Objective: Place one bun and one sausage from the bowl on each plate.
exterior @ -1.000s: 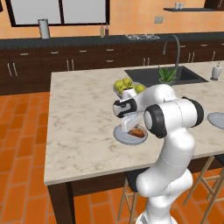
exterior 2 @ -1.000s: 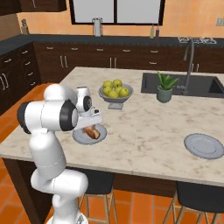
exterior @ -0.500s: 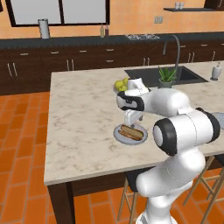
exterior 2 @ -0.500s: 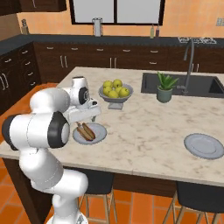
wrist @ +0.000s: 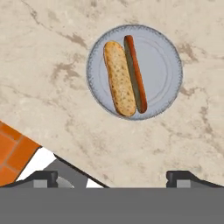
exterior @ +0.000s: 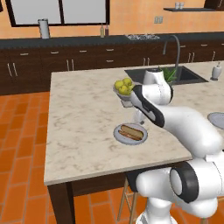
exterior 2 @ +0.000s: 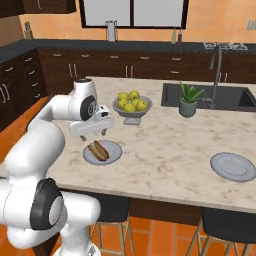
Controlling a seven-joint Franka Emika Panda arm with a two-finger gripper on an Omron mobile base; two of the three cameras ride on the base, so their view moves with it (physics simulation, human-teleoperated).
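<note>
Because the bun (wrist: 119, 78) looks like soft bread, it is most likely light and easy to squash, so the robot would do best to pinch it gently across its middle, from side to side. The sausage (wrist: 135, 73) looks smooth and round, so it may slip or roll, and its middle is the safest place to hold it too. Both lie side by side, touching, on the near plate (wrist: 162, 65), which sits on the counter (exterior 2: 165, 150) close to its front edge. The gripper (wrist: 112, 177) hangs above this plate with nothing between its tips; the tips stand wide apart, so the jaws are open. The hand view looks straight down and shows how the bun and the sausage lie next to each other. The right base view shows what the hand view does not: a second plate (exterior 2: 233, 166) well apart to the right with no food on it, a small bowl of green fruit (exterior 2: 132, 104), a little plant (exterior 2: 188, 99) and the sink (exterior 2: 210, 97). The left base view shows the near plate from the other side, just beside the arm.
</note>
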